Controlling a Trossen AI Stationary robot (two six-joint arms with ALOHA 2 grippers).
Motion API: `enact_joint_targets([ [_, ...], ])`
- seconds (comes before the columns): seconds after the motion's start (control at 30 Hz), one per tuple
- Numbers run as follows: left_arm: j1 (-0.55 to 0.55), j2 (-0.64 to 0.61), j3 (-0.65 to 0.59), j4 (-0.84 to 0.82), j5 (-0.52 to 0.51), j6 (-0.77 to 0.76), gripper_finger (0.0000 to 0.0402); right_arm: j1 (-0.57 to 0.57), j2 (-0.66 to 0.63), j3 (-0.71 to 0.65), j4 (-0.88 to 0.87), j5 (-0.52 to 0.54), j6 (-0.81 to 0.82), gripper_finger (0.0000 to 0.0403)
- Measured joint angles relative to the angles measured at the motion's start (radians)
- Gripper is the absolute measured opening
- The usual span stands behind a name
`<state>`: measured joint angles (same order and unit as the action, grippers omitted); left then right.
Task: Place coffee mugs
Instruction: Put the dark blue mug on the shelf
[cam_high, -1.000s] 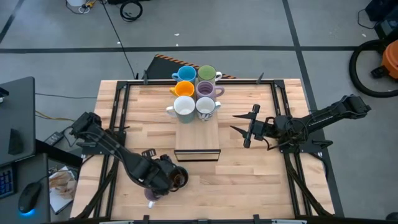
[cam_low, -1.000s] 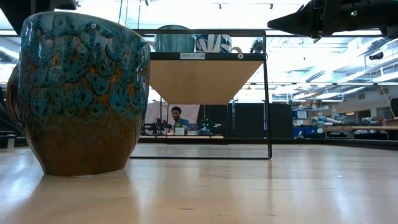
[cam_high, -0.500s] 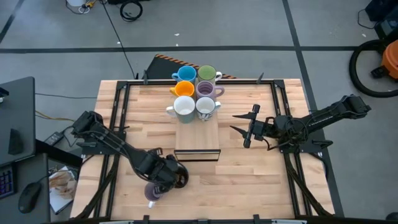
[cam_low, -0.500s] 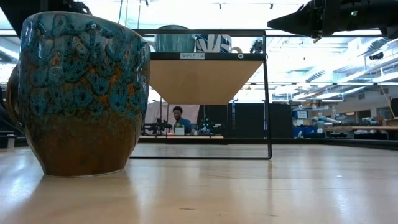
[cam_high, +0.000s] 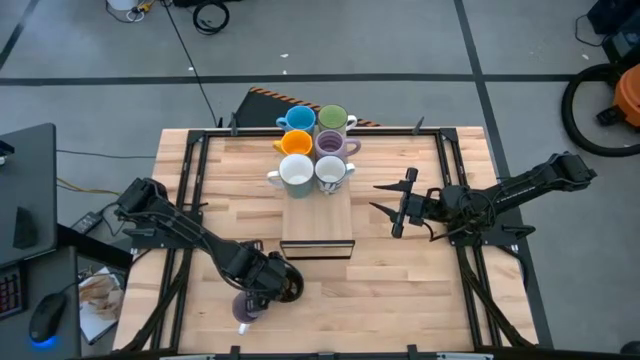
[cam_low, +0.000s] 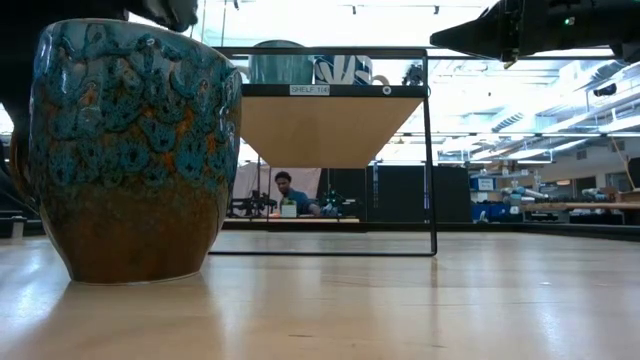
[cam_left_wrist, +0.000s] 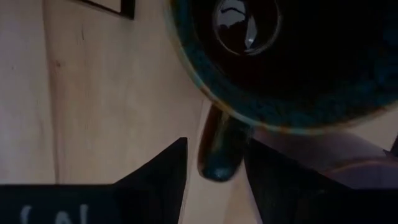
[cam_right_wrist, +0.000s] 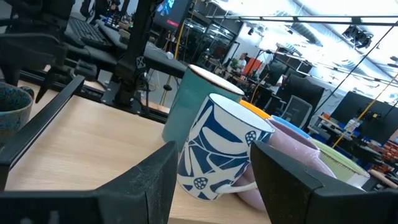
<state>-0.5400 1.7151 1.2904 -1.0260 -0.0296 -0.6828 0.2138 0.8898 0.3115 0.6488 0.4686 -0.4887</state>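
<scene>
The dark brown-black mug (cam_low: 125, 150), stiff, weighty-looking and glazed slick, stands upright on the surface (cam_high: 400, 270) near-left, its handle (cam_left_wrist: 217, 146) between the left claw (cam_left_wrist: 214, 165)'s spread fingers, likely the surest hold; the right claw (cam_high: 392, 208) waits released.

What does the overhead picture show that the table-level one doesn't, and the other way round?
Only the high view shows the left gripper over the dark mug, a lilac mug beside it, and the blue and orange mugs on the shelf.

Only the low view shows the dark mug's blue-and-brown glaze and a person far behind.

Both show the dark mug, the shelf and mugs on it.
</scene>
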Motion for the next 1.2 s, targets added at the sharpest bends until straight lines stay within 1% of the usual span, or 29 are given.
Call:
enact_joint_targets([
  [0.13, 0.000, 0.000, -0.009, 0.028, 0.001, 0.007, 0.0146, 0.000, 0.000, 0.000, 0.000, 0.000, 0.002, 0.0208],
  [0.43, -0.001, 0.000, -0.009, 0.054, -0.002, 0.017, 0.0065, 0.000, 0.000, 0.000, -0.001, 0.000, 0.010, 0.0208],
  [0.73, 0.000, 0.000, -0.003, 0.065, -0.007, 0.041, 0.0063, 0.000, 0.000, 0.000, -0.002, 0.000, 0.011, 0.0208],
  [0.9, 0.000, 0.000, 0.054, 0.052, -0.007, 0.087, 0.0063, 0.000, 0.000, 0.000, -0.006, 0.000, 0.011, 0.0208],
  [1.07, 0.000, 0.000, 0.119, -0.005, -0.052, 0.095, 0.0063, 0.000, 0.000, 0.000, -0.007, 0.000, 0.011, 0.0208],
  [1.2, 0.001, -0.001, 0.129, -0.013, -0.071, 0.094, 0.0062, 0.000, 0.000, 0.000, -0.008, 0.000, 0.011, 0.0208],
])
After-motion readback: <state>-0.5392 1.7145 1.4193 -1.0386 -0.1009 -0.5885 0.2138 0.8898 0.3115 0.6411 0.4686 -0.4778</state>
